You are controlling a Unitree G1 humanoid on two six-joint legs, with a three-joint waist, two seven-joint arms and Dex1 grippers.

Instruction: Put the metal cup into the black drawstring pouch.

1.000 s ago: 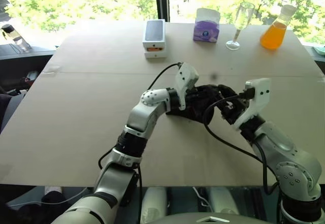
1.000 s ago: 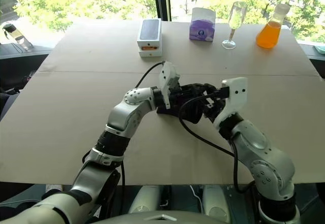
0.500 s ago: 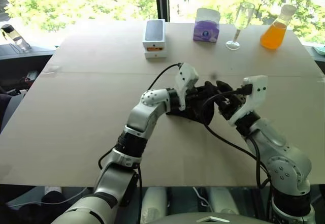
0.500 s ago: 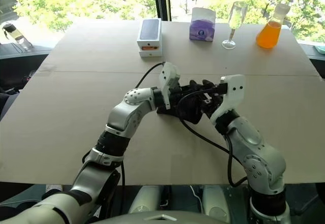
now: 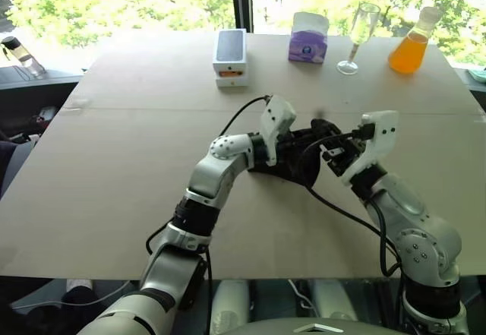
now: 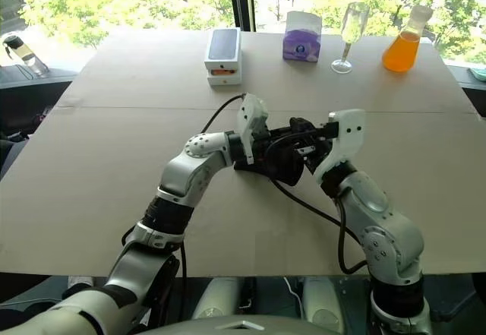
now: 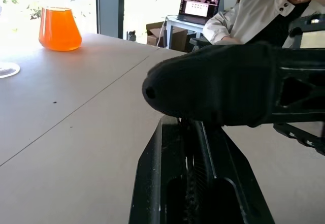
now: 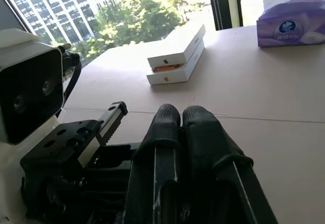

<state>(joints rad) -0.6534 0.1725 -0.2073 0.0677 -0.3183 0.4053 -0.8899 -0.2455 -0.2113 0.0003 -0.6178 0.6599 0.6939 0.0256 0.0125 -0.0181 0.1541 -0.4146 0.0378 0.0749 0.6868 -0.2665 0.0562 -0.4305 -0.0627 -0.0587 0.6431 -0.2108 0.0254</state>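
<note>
Near the middle of the pale wooden desk (image 5: 114,160) we found the small soft black fabric drawstring pouch (image 5: 292,164), bunched between both grippers; we could not tell which way its mouth or long axis pointed. The left gripper (image 5: 302,146) was closed, apparently on the pouch's fabric. The right gripper (image 8: 182,120) had its fingers pressed together beside it. The left wrist view added a seated person in a white jacket (image 7: 254,16) and an orange-liquid flask (image 7: 60,27).
</note>
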